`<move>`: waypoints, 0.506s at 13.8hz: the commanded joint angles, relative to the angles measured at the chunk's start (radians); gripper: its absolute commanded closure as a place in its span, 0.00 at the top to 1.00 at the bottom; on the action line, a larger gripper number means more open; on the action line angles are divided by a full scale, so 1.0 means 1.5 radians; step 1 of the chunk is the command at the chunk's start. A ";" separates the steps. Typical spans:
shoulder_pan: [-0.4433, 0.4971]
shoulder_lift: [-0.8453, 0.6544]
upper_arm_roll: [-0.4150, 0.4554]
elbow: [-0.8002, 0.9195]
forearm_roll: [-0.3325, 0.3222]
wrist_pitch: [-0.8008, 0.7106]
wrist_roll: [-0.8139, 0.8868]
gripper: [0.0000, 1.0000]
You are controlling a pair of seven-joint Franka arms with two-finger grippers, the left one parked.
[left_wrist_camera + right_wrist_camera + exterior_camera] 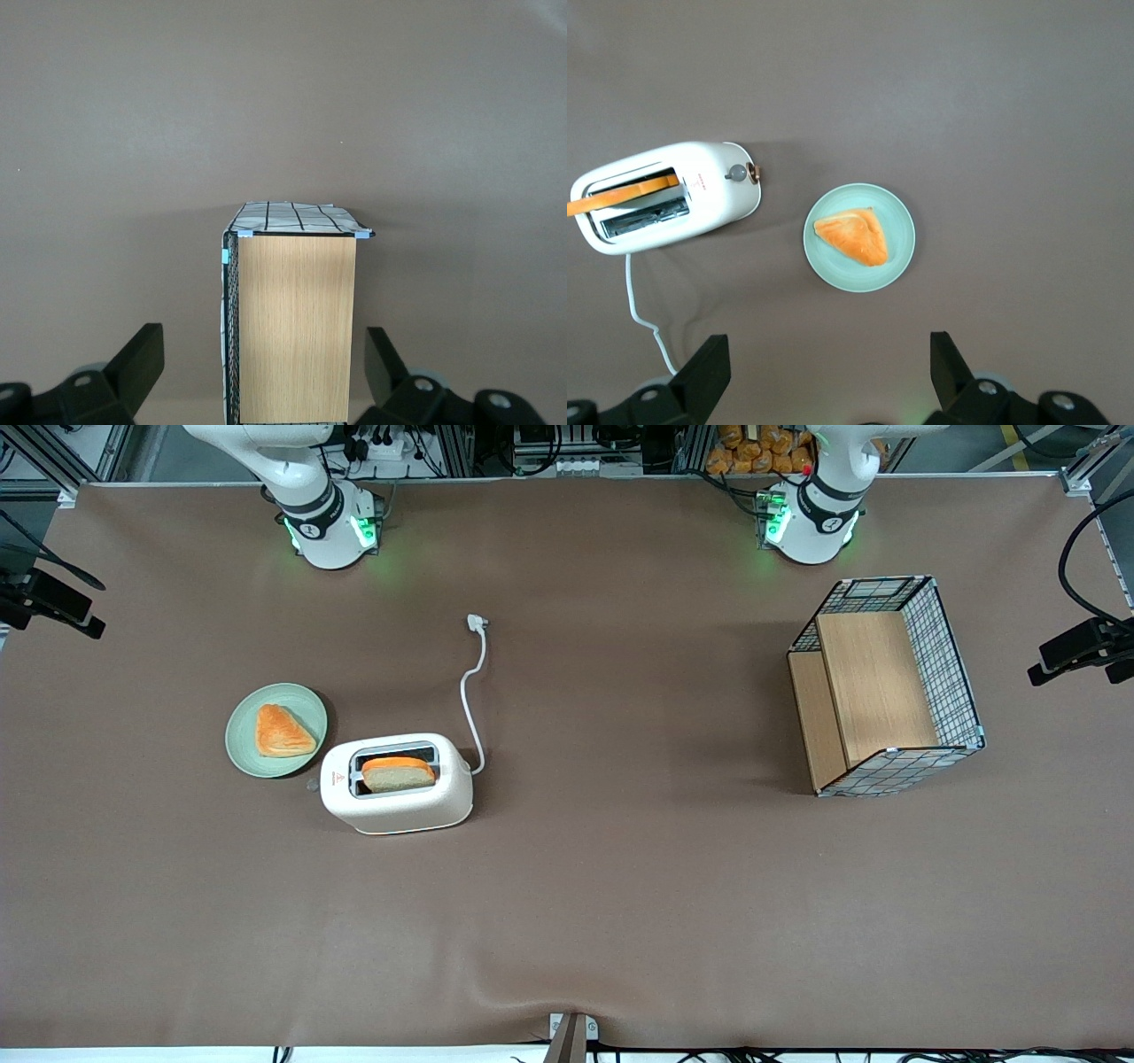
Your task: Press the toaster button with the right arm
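Gripper (824, 372) hung wide open, empty, high above plate; toaster's light plastic body likely skids, so press button (754, 173) squarely downward.

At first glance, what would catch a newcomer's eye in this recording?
The white toaster with a bread slice standing in its slot, its cord trailing unplugged. Beside it, a green plate holds a golden pastry. A wire basket lies toward the parked arm's end, and the gripper hangs open high above the plate.
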 commanded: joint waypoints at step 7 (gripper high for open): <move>0.000 -0.012 0.026 0.013 -0.035 -0.065 0.004 1.00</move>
